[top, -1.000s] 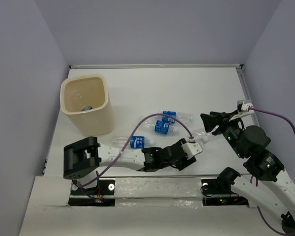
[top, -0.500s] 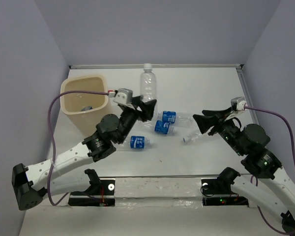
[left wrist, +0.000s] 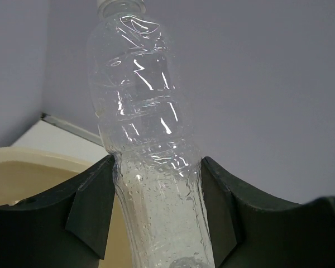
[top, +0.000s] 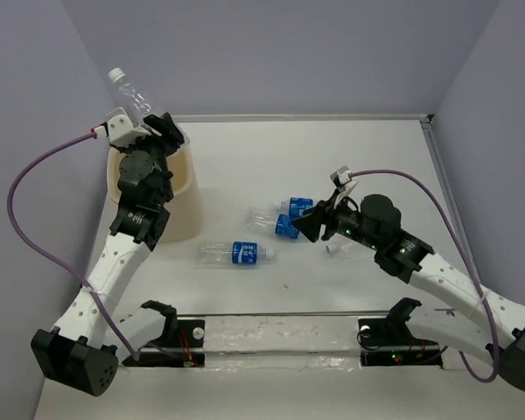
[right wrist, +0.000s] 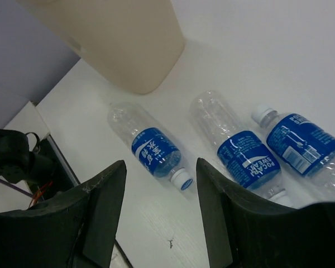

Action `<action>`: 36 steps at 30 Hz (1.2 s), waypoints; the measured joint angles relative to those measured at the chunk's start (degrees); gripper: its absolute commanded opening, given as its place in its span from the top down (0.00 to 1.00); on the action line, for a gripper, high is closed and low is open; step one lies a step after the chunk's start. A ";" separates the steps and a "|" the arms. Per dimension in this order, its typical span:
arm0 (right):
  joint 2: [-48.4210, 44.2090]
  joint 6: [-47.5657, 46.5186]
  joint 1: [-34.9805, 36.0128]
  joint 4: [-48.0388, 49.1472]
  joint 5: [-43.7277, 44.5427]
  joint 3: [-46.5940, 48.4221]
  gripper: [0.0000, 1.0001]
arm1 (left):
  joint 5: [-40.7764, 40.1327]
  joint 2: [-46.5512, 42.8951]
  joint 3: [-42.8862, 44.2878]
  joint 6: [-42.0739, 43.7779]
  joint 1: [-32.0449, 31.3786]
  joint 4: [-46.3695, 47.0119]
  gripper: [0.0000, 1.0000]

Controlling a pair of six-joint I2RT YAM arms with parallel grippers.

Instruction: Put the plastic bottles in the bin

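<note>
The clear crinkly plastic bottle [left wrist: 151,139], clamped by the left gripper [left wrist: 156,190] up by the cream plastic bin [top: 185,199], should be let go only when right over the hole, while the right gripper [right wrist: 159,184] is spread open above the blue-labelled bottles [right wrist: 245,159].

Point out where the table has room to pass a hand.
Bare: the far table from the bin to the right wall, and the near strip by the arm bases. Crowded: mid-table, three labelled bottles by the right tool.
</note>
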 measured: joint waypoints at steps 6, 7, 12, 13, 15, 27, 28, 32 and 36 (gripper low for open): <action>8.81 -0.20 3.91 4.83 -2.73 0.31 0.39 | -1.44 -0.07 -0.28 3.76 10.12 -2.12 0.56; 11.65 -0.44 5.11 5.40 -3.26 0.90 0.37 | -1.99 -0.17 -1.18 5.97 10.60 -1.03 0.56; 22.80 -3.67 10.78 5.22 -3.80 6.71 0.20 | -3.58 -0.02 -6.95 14.38 10.78 2.47 0.38; 25.27 -4.74 12.26 4.70 -3.98 8.68 0.19 | -3.48 0.07 -8.50 15.56 10.78 3.30 0.29; 28.94 -6.69 13.60 3.56 -4.15 11.69 0.14 | -3.37 -0.07 -11.32 16.90 10.78 3.67 0.08; 54.23 -22.99 20.31 -6.34 1.33 29.81 0.09 | -1.18 -5.42 -13.40 17.16 10.78 2.47 0.01; 54.80 -23.39 20.41 -6.51 1.60 30.32 0.09 | -0.59 -6.27 -13.25 16.92 10.78 2.23 0.01; 58.01 -26.60 21.22 -8.83 2.75 34.32 0.09 | 2.03 -9.33 -12.02 14.29 10.78 0.57 0.01; 62.20 -28.48 21.64 -9.64 3.04 39.54 0.09 | 6.38 -12.37 -9.16 10.19 10.78 -3.69 0.01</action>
